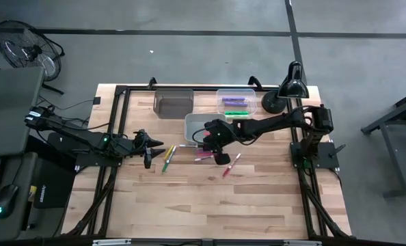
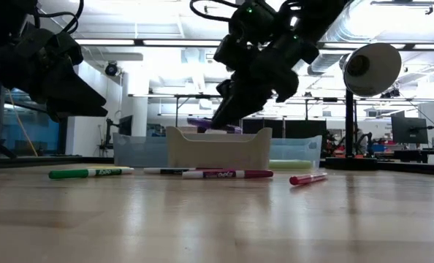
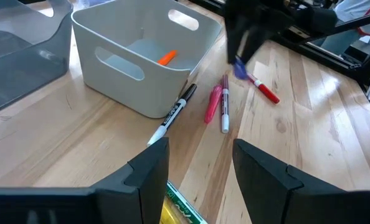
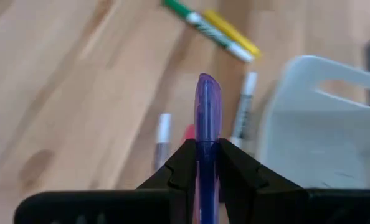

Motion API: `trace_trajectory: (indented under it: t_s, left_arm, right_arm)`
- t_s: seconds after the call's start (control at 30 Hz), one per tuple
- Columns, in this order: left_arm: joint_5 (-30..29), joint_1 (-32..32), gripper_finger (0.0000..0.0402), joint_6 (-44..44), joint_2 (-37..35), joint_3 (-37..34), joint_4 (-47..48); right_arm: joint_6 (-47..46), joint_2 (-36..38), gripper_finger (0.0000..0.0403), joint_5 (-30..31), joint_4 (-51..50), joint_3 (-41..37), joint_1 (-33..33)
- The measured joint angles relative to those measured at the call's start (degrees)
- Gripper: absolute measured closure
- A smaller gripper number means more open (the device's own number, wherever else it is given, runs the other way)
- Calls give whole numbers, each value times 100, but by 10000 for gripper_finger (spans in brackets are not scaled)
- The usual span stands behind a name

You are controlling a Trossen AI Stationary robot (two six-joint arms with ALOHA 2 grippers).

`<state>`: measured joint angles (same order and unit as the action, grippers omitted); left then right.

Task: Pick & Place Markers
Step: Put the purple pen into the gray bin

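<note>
My right gripper [image 1: 208, 139] hovers over the table beside the white bin [image 1: 197, 126], shut on a purple marker [image 4: 207, 106]. The left wrist view shows that marker's tip [image 3: 240, 70] just below the dark fingers. My left gripper [image 3: 200, 168] is open and empty, held above the table next to a yellow marker [image 1: 170, 152] and a green marker [image 1: 166, 164]. Flat on the wood lie a black-and-white marker [image 3: 172, 113], two pink ones [image 3: 213, 103] and a red one [image 3: 264, 89]. An orange marker [image 3: 166, 57] rests on the white bin's floor. My right gripper pinches the purple marker's barrel [image 4: 207, 152] between its two fingers [image 4: 180, 163]. The capped end [image 4: 208, 87] sticks out past the fingertips. The fingers slant downward, and the marker is lifted clear of the table, held nearly level.
A dark bin [image 1: 173, 102] and a clear bin [image 1: 236, 92] holding purple and green markers stand at the far edge. A black desk lamp [image 1: 285, 89] stands at the far right. The black frame rails [image 1: 114, 123] border both sides. Open wood lies toward the near edge.
</note>
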<state>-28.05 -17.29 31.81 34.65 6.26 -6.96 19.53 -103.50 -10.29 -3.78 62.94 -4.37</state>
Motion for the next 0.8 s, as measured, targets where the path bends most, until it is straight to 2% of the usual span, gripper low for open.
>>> trace_trajectory:
  t_s: [0.23, 0.6, 0.8]
  left_arm:
    - [-17, 1, 227, 0, 0, -2, -2]
    - [-15, -1, 227, 4, 0, -2, 2]
    - [-13, 1, 227, 20, 0, -2, 2]
  right_arm:
    - [-159, 0, 355, 263, 339, 0, -260]
    - [-581, 0, 355, 1161, 321, 0, -650]
    - [-1016, 0, 355, 1116, 262, 0, -875]
